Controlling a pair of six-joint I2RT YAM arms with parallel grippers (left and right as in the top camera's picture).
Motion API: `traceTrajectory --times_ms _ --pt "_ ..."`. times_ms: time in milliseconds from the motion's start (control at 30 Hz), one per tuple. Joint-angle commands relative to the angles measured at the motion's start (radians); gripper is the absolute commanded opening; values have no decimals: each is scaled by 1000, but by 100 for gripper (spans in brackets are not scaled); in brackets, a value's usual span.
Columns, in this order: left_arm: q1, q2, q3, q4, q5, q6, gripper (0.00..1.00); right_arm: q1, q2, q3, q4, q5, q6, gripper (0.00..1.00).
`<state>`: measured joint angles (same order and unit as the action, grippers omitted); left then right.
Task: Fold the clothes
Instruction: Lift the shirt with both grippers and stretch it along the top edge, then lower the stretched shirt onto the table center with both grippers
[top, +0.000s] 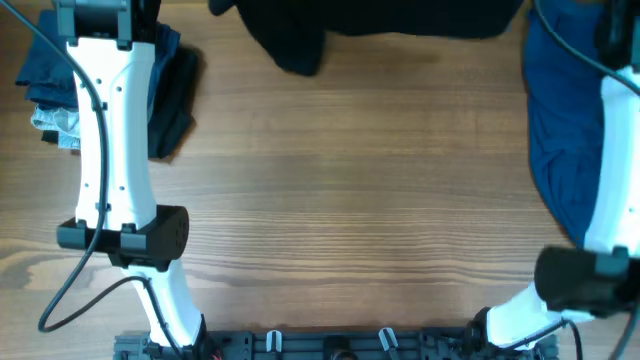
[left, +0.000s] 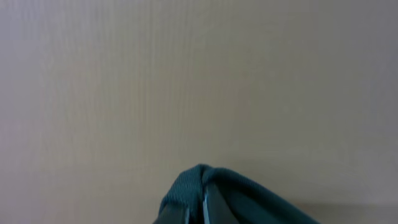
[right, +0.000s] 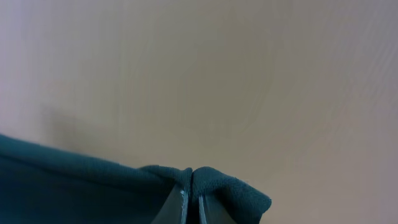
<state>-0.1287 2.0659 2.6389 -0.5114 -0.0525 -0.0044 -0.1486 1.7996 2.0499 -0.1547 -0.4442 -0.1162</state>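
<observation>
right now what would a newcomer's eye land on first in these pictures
Both hands are shut on teal cloth: the left hand and the right hand each pinch a fold in the wrist views. Overhead, a dark garment hangs in the air between the grippers, a blue garment spreads at the right, and a stack of clothes sits far left.

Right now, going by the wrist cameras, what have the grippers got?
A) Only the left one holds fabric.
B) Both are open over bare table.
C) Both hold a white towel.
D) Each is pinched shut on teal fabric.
D: in its wrist view the left gripper has its fingertips closed on a bunched fold of teal fabric, and the right gripper shows the same in its own view.
</observation>
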Motion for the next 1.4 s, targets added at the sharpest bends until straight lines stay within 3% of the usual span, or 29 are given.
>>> traceTrajectory --times_ms 0,100,300,500,733,900,1067,1367 --pt "11 68 7 60 3 27 4 -6 99 12 6 21 12 4" --pt "11 122 7 19 3 26 4 -6 141 12 -16 9 13 4" --pt "11 174 -5 -209 3 17 4 -6 175 10 -121 -5 10 4" --pt "16 171 -5 -296 11 -39 4 -6 175 10 -194 -5 13 4" --pt "16 156 -5 -646 128 -170 4 -6 144 10 -596 -22 66 4" --pt "15 152 -5 -873 224 -188 4 -6 97 11 -861 -20 64 4" --pt "13 145 -5 -1158 228 -199 4 -7 39 11 -1068 -11 63 4" --pt "-37 110 -43 -1174 276 -214 4 -7 14 11 -1429 60 11 4"
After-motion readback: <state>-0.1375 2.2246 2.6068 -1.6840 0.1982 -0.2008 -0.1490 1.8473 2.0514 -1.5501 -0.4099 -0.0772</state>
